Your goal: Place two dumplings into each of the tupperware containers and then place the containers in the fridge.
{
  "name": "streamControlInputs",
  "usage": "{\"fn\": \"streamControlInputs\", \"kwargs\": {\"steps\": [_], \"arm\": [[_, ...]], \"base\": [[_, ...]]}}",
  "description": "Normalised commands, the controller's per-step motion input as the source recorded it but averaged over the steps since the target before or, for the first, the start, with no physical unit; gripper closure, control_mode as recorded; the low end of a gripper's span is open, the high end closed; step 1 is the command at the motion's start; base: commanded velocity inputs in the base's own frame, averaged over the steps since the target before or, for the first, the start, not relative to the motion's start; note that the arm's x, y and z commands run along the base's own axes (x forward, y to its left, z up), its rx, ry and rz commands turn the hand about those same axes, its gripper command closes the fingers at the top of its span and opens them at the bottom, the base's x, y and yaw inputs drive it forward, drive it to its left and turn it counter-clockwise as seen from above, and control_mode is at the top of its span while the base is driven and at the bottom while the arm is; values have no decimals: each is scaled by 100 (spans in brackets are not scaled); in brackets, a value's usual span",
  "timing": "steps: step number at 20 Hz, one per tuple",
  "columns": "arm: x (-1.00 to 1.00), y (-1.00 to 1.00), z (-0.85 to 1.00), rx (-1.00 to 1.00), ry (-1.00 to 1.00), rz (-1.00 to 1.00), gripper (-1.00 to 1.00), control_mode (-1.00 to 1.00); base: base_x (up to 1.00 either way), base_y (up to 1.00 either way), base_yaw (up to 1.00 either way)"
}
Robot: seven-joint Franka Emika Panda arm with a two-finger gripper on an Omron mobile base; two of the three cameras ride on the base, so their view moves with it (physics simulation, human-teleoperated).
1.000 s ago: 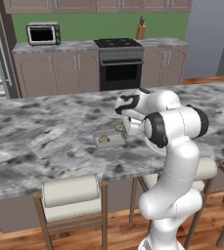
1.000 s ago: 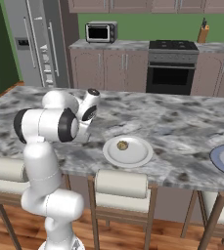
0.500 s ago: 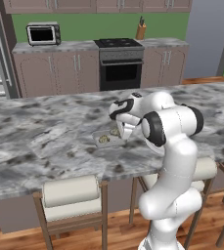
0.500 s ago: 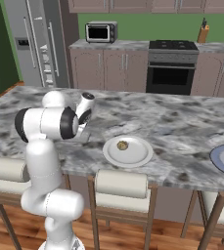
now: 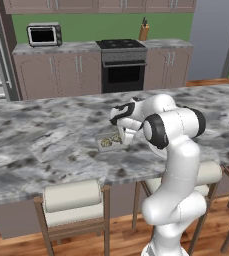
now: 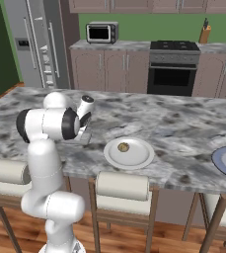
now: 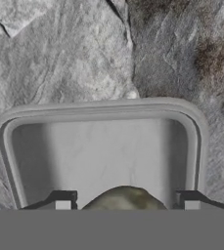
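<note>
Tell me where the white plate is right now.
In the right base view the white plate sits on the marble counter near its front edge, right of the arm, holding one dumpling.

Simulated kitchen: grey marble island counter (image 5: 46,140) with cushioned wooden stools (image 5: 73,210) on a wood plank floor (image 6: 173,242); behind, brown cabinets (image 6: 112,69), black oven (image 5: 123,70), toaster oven (image 5: 43,35), knife block (image 6: 205,33), green wall (image 6: 144,27)

The counter (image 5: 46,145) looks like veined grey marble; the tub (image 7: 103,151) is smooth, matt grey plastic; the dumpling (image 7: 124,199) is lumpy and dull; the plate (image 6: 134,157) is glossy white.
</note>
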Motion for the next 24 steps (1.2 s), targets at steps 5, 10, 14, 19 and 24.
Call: {"fn": "streamControlInputs", "kwargs": {"steps": [5, 10, 14, 19, 24], "arm": [[0, 4, -12, 0, 0, 0, -100, -100], [-8, 0, 0, 0, 0, 0, -100, -100], [-38, -2, 0, 0, -2, 0, -100, -100], [-56, -10, 17, 2, -9, 2, -100, -100], [-38, 0, 62, 1, -9, 10, -100, -100]], "base": [[0, 0, 0], [0, 0, 0], [0, 0, 0], [0, 0, 0], [0, 0, 0]]}}
